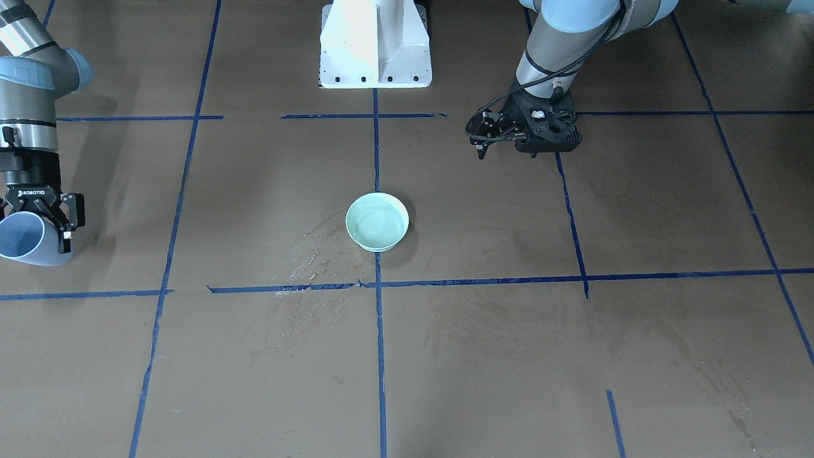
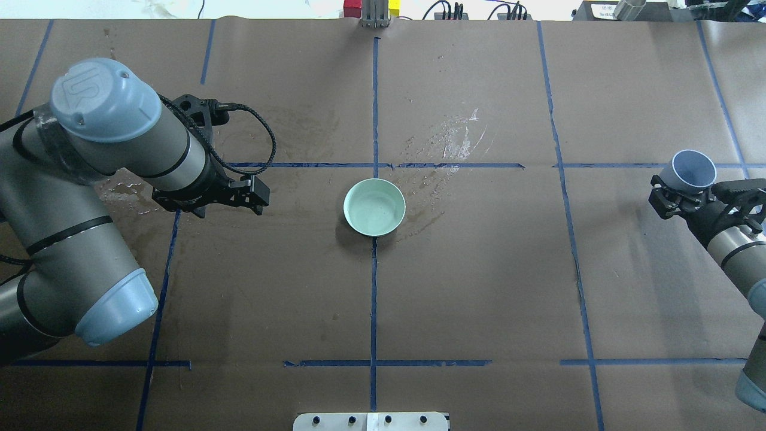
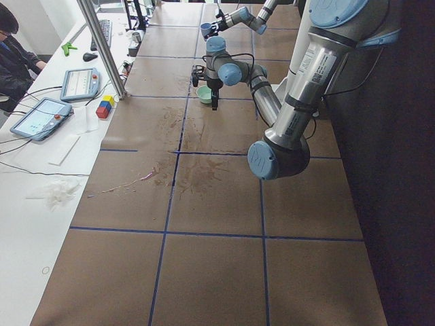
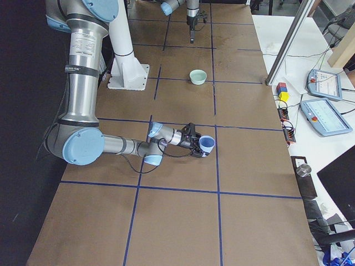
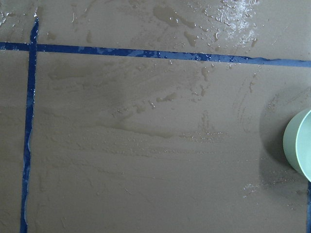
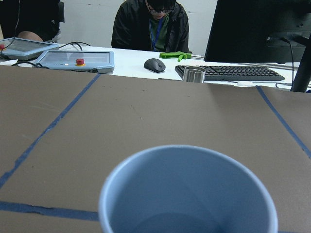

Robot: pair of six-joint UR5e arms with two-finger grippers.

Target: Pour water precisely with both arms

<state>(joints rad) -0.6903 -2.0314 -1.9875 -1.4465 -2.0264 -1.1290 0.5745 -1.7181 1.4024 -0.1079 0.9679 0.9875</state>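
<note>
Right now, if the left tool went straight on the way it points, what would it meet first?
The wet brown tabletop. The left tool points straight down, with the green bowl off to one side, as far as I can tell.

Robotics lab: two arms [image 2: 78, 197] on white pedestal [image 1: 375, 44]; table [image 2: 479, 287] papered brown, gridded in blue tape [image 2: 373, 299]. At 12 o'clock: teach pendants [image 6: 75, 58], keyboard [image 6: 228, 73], monitor [image 6: 252, 26], seated person [image 6: 150, 24].
</note>
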